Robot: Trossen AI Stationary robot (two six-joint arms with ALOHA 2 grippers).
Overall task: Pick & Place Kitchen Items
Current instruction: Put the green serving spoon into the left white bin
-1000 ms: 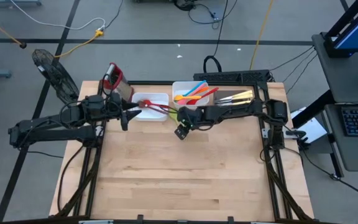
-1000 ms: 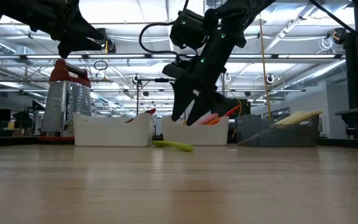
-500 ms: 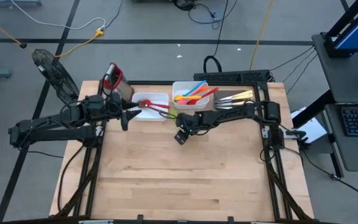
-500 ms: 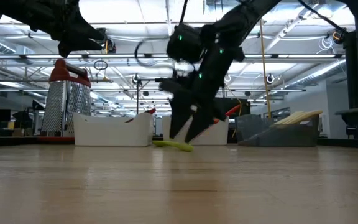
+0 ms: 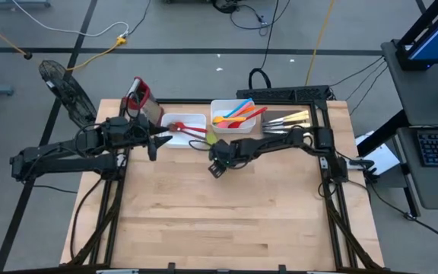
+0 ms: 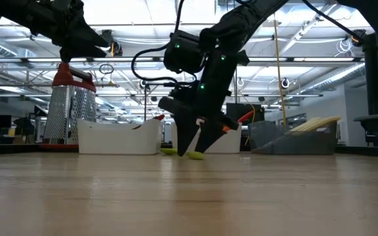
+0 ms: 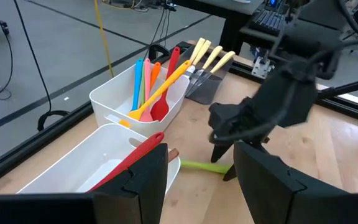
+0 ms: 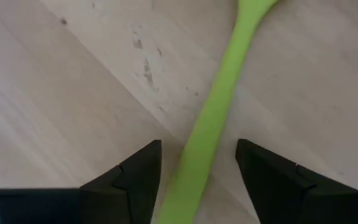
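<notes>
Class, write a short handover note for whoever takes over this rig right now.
Right gripper: open, down at the table, fingers either side of the green utensil lying on the wood; not yet gripped.
Left gripper: open, empty, waiting over the left white tray, where a red spatula lies.
Coloured utensils fill the second white tray; knives are in the dark tray.
Left: grip and place the green one.

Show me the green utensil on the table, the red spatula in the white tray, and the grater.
green utensil (image 8: 207, 134), right wrist view, middle of its handle.
red spatula (image 7: 132, 160), left wrist view, along its handle.
grater (image 6: 69, 108), low view, its metal face.
</notes>
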